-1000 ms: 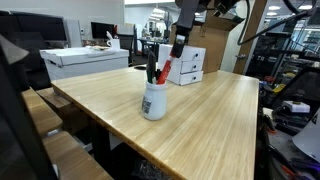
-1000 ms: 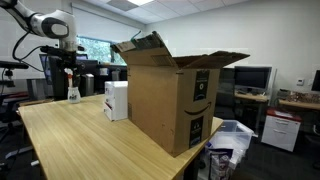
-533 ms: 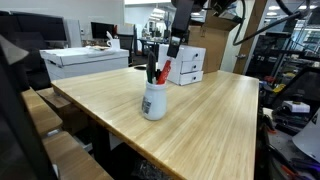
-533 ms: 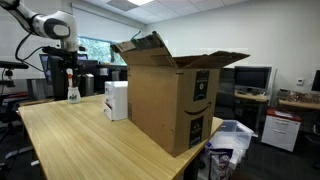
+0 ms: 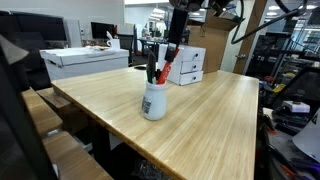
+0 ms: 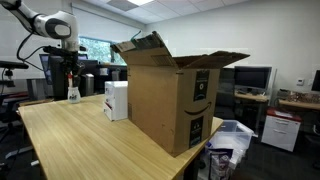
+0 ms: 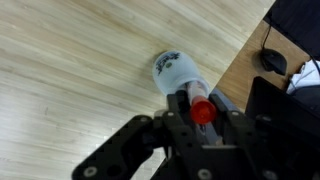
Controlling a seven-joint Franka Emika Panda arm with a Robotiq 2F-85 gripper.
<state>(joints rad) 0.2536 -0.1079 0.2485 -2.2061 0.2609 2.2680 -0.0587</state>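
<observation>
A white cup (image 5: 153, 101) stands near the middle of the wooden table (image 5: 210, 115) with a red marker (image 5: 166, 71) and dark pens sticking out of it. My gripper (image 5: 170, 55) comes down from above onto the top of the red marker. In the wrist view the marker's red cap (image 7: 202, 110) sits between the black fingers (image 7: 178, 111), which are still closing on both sides, with the cup (image 7: 175, 72) just beyond. In an exterior view the arm (image 6: 55, 25) hangs over the cup (image 6: 73, 94) at the table's far end.
A large open cardboard box (image 6: 170, 95) and a small white box (image 6: 116, 100) stand on the table. A stacked white drawer unit (image 5: 188, 63) and a flat white box (image 5: 85, 62) lie behind the cup. A table edge and a dark chair (image 7: 295, 90) show in the wrist view.
The gripper has sunk slightly toward the cup and its fingers are closing in on the red marker. The cup has stayed put.
</observation>
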